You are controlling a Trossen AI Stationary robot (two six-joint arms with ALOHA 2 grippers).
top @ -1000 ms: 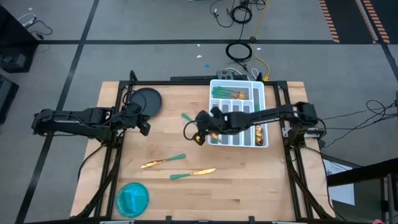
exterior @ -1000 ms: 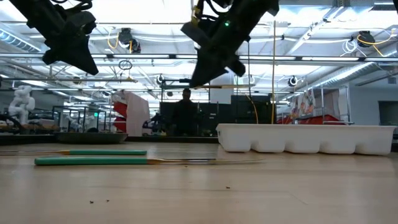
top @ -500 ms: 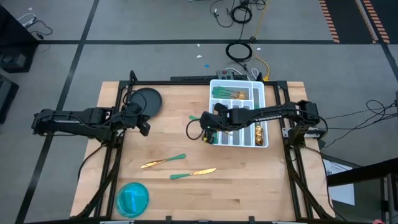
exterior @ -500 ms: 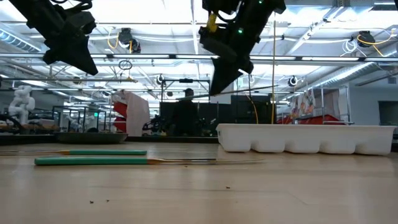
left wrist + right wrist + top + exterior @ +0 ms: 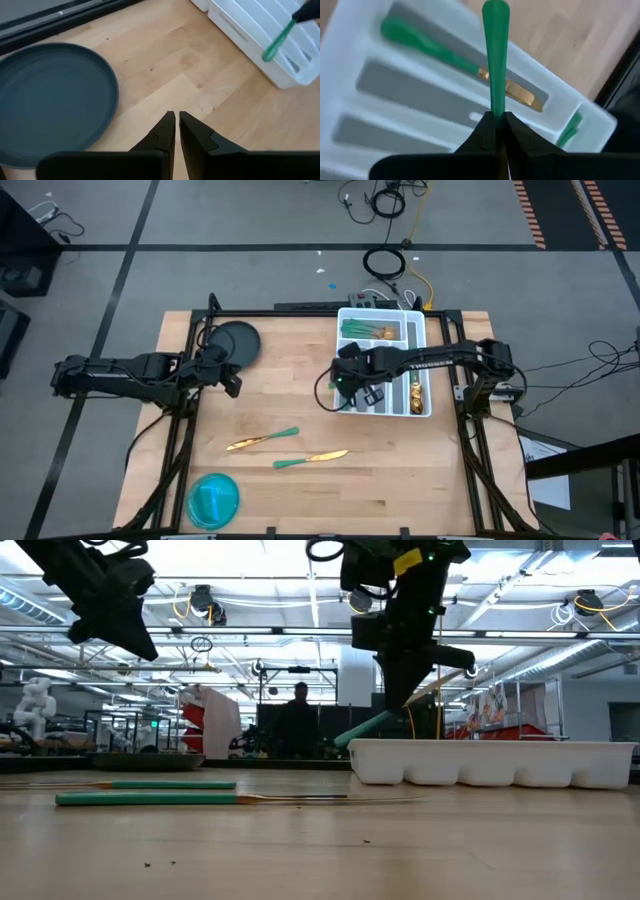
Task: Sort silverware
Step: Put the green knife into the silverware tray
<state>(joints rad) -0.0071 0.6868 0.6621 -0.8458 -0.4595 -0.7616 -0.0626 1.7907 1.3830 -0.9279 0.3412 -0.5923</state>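
Over the left end of the white divided tray [image 5: 424, 408], the right gripper [image 5: 352, 388] hangs with its fingers clamped tight on one piece of silverware, a green-handled utensil [image 5: 495, 60] whose handle sticks straight out ahead of the fingers; its gold end sticks out on the other side of the grip, but fork, spoon or knife cannot be told. From table height the green handle [image 5: 365, 728] slants down toward the tray's left rim, its free end just above the rim, apart from it. The move to come turns on this: the tray's long slots lie directly under the held piece, and in the right wrist view the handle runs across one slot that already holds a gold-headed utensil [image 5: 465, 68], so in my judgement the handle has to be turned along a slot before it can drop in cleanly. Two more pieces lie on the bare wood well to the near left of the tray, a gold-headed one [image 5: 262, 440] and another [image 5: 311, 457] just nearer, both lying roughly left to right. The left gripper [image 5: 232, 384] waits by the dark round plate [image 5: 237, 342] at the far left, fingers nearly together and holding nothing, somewhat closer to those two loose pieces than the right gripper is.
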